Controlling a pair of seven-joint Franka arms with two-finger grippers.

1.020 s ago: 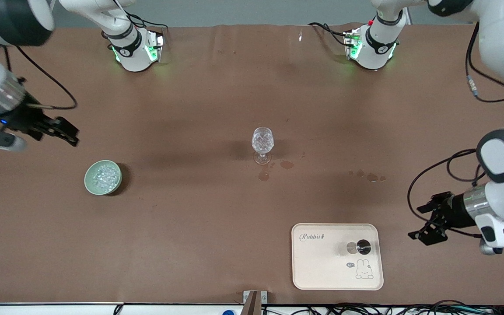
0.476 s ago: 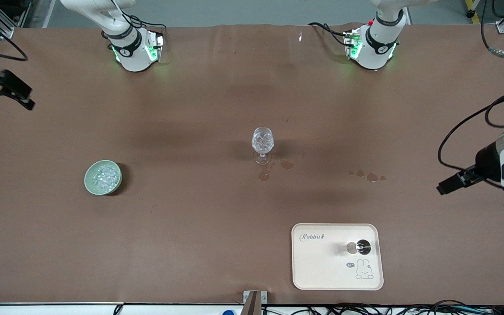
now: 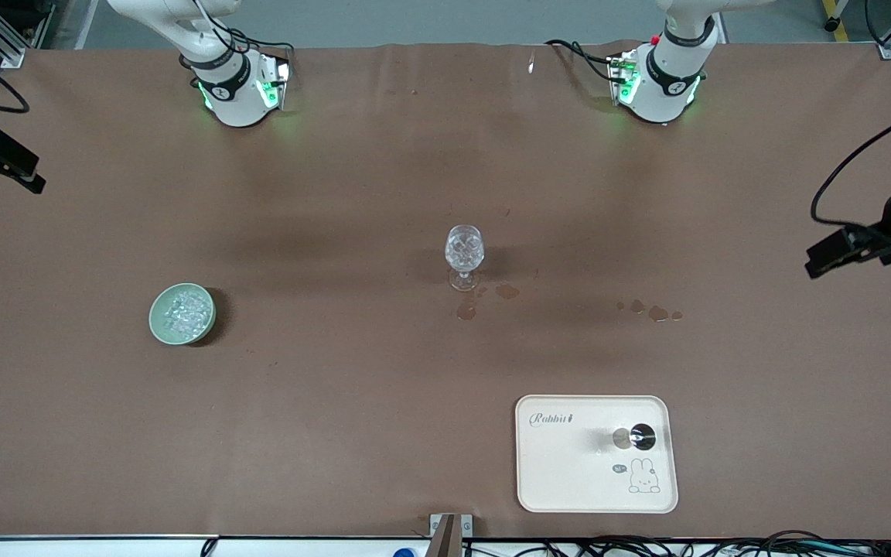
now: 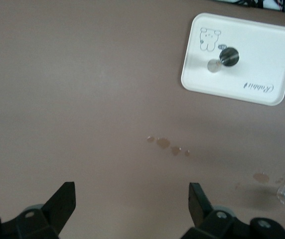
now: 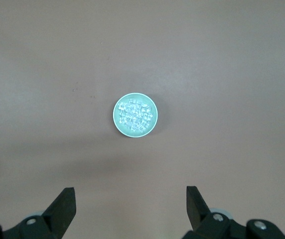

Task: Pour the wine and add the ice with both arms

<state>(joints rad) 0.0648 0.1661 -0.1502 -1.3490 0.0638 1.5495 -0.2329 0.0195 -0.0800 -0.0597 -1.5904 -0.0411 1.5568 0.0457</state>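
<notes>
Both tools are hanging high w/ nothing in them. Left tool (image 4: 131,204) is sitting spread wide over the desk (image 3: 337,387) edge at the left arm's end; right tool (image 5: 130,206) is likewise spread wide, up over the edge at the right arm's end.

Ice (image 3: 184,312) is lying heaped in a green bowl (image 3: 159,329), which is standing twd the right arm's end, well apart from everything else. The right wrist view is looking straight down on bowl & ice.

Glass (image 3: 464,251) is standing upright mid-desk, w/ glittering contents inside; can't tell if liquid. Wet stains (image 3: 484,298) are showing just beside its foot, more spots (image 3: 650,311) twd the left arm's end.

Tray (image 3: 561,472) is lying by the desk edge nearest the front cam. Jigger (image 3: 637,437) is standing upright on it, near the rabbit print; wine isn't discernible in it.
</notes>
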